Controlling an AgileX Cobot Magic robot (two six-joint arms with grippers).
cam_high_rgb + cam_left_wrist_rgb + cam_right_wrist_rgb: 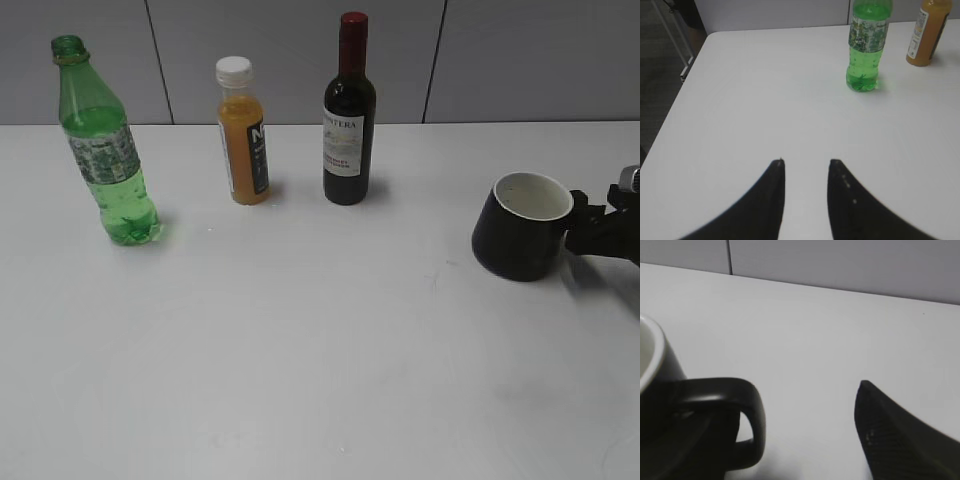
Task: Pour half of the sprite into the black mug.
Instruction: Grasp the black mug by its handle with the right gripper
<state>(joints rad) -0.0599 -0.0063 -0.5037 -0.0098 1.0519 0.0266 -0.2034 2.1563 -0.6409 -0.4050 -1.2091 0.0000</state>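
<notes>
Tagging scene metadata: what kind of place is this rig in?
Likely a lab or office test bench, not a kitchen: a bare white tabletop against grey wall panels, with only staged props on it, namely a green plastic soda bottle, an orange juice bottle, a dark wine bottle and a black mug.

On the dark wine bottle (pixel 349 110), upper middle of the exterior view, the pale label carries capital letters that read roughly "MONTERA"; the first letters are unclear, and the smaller lines beneath are too fine to read. The orange juice bottle (pixel 243 135), just left of it, has a dark label panel with a large white "N" at its top edge; the rest of that print is cut off or too small. The sprite (pixel 105 150), upper left, wears a pale patterned band, but no word on it can be made out in either the exterior or the left wrist view. Nothing readable shows in the right wrist view.
</notes>
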